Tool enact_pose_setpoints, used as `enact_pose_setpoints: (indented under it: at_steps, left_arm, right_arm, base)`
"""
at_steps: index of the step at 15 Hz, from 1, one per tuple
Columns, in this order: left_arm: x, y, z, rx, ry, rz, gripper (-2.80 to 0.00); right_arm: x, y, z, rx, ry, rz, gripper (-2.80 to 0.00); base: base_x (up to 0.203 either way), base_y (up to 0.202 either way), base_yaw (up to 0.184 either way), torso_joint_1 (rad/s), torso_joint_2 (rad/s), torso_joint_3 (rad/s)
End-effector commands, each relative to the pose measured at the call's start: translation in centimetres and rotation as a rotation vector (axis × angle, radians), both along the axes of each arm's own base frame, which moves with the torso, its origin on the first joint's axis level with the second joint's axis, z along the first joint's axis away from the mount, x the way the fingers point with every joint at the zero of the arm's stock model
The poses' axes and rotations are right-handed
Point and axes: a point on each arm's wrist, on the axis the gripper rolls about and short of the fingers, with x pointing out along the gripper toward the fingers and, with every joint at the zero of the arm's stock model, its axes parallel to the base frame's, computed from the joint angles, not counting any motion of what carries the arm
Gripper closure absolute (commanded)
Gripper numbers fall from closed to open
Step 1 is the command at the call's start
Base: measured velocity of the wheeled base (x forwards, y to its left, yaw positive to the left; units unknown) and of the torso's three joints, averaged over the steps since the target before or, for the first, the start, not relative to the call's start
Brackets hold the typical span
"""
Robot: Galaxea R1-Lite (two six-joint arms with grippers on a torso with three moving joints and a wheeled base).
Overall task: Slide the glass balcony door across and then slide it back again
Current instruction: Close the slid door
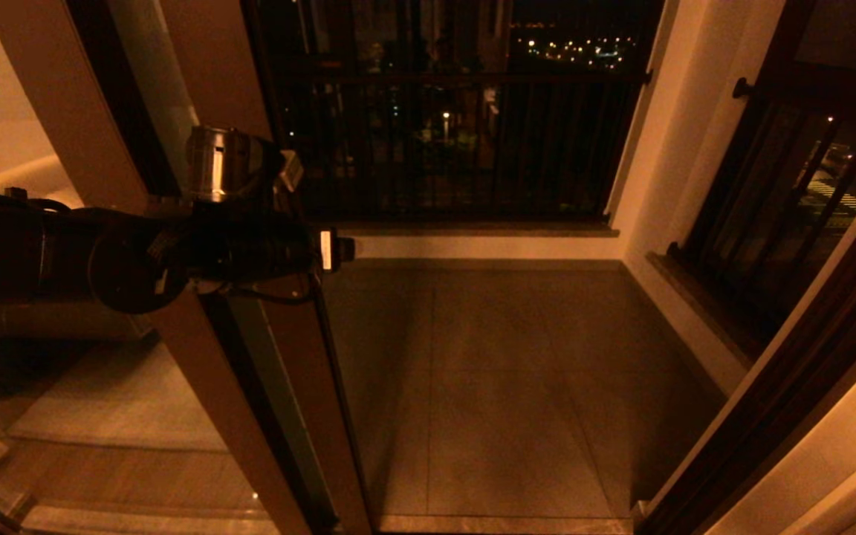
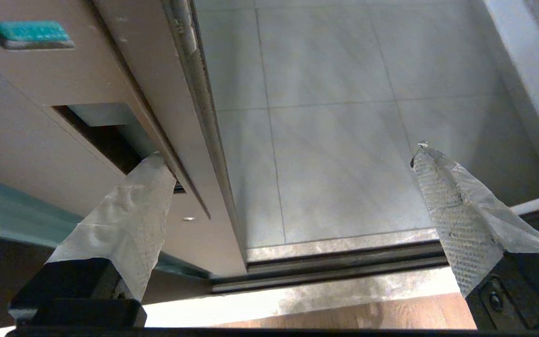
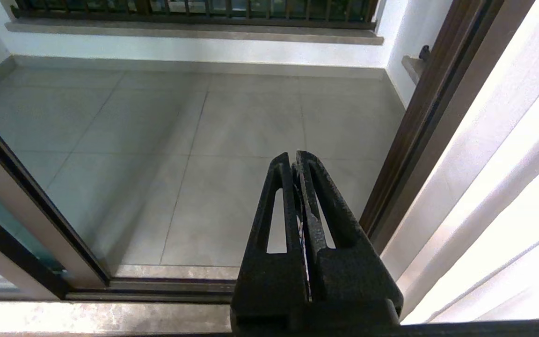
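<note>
The glass balcony door [image 1: 305, 371] stands slid to the left, its brown stile crossing the head view on a slant; the doorway to its right is wide open. My left gripper [image 1: 339, 250] reaches in from the left to the stile's edge at mid height. In the left wrist view this gripper [image 2: 288, 153] is open. One taped finger [image 2: 124, 220] has its tip at the recessed handle pocket [image 2: 105, 135] in the door [image 2: 40, 93], and the other [image 2: 456, 210] hangs over the floor. My right gripper [image 3: 293, 159] is shut on nothing, parked low before the threshold, with the door [image 3: 26, 210] off to its side.
Beyond the doorway lie the tiled balcony floor [image 1: 510, 371] and the black-barred railing [image 1: 458, 148]. A dark fixed frame [image 1: 807, 357] bounds the opening on the right, with a pale curtain [image 3: 508, 187] beside it. The floor track [image 2: 344, 267] runs across the threshold.
</note>
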Motion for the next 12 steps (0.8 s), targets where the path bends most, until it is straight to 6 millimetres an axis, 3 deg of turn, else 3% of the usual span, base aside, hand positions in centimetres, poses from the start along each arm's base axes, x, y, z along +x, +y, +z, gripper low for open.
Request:
enact_pose_setpoints:
  at_steps: [1, 6, 12]
  left_arm:
    - [-0.2, -0.5, 0.5, -0.015, -0.034, -0.013, -2.8]
    - [-1.0, -2.5, 0.3, -0.009, -0.052, -0.032, -2.8]
    - [-1.3, -2.4, 0.4, 0.013, -0.063, 0.032, -2.8]
  right_arm:
    - [0.0, 0.0, 0.0, 0.0, 0.002, 0.0, 0.0]
    - [0.0, 0.0, 0.0, 0.0, 0.002, 0.001, 0.0]
    - [0.0, 0.0, 0.0, 0.0, 0.002, 0.0, 0.0]
  base:
    - [0.0, 0.0, 0.0, 0.0, 0.0, 0.0]
    - [0.0, 0.0, 0.0, 0.0, 0.0, 0.0]
    - [0.0, 0.0, 0.0, 0.0, 0.0, 0.0]
